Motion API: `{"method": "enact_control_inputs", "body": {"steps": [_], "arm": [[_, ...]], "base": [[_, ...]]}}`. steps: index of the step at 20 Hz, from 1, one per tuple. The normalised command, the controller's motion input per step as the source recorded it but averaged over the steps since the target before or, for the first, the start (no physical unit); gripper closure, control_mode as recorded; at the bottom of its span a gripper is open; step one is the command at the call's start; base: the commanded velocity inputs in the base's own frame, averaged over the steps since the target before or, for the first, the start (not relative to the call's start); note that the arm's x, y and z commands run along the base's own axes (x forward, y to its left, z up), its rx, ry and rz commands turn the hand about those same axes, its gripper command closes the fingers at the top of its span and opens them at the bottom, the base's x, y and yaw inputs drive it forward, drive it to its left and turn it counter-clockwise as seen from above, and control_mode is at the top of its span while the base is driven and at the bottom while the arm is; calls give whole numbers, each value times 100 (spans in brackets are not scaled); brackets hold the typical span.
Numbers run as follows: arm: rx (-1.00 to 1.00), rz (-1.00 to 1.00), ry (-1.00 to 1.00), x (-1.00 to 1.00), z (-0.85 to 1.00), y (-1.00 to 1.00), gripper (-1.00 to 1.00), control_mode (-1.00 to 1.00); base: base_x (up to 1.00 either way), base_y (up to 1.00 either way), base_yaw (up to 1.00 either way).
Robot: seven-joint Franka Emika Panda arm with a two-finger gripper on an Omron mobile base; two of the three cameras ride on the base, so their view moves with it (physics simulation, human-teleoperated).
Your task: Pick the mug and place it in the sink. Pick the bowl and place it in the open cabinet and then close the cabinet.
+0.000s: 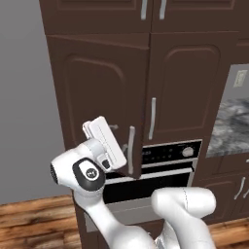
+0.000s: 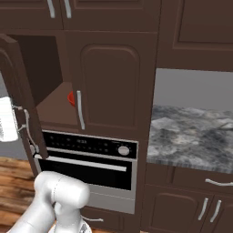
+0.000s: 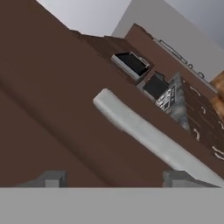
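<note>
Close against the gripper [image 3: 114,178]: brown face of the open left cabinet door [image 1: 99,97] and its silver bar handle [image 3: 148,138], running diagonally past the right fingertip. Jaws spread wide, both fingers on the same side of the handle, gripping nothing. Seen from the left base camera, hand level with the upper half of the handle, at the door's free edge. Cabinet [image 2: 109,82] above the oven [image 2: 91,157]; right door shut, left door swung out. Red bowl [image 2: 71,98] on the shelf inside, far back, mostly hidden behind the right door. Judged: bowl placed, closing step in hand. Door judged rigid and hinged, light to swing; handle smooth metal, probably slippery under a pinch. Best purchase likely mid-bar, or a flat push on the panel near the free edge.
</note>
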Motion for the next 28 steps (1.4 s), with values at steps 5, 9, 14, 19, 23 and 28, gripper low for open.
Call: {"method": "enact_control_inputs", "body": {"steps": [5,9,14,19,23,28], "arm": [[0,0,0,52,0,-32,-100,-100],[0,2,1,59,0,-28,-100,-100],[0,6,0,59,0,-26,-100,-100],[0,12,0,63,-1,-23,-100,-100],[0,18,0,59,-5,-24,-100,-100],[0,22,0,66,-7,-26,-100,-100]], "base": [[0,0,0],[0,0,0],[0,0,0],[0,0,0],[0,0,0],[0,0,0]]}}
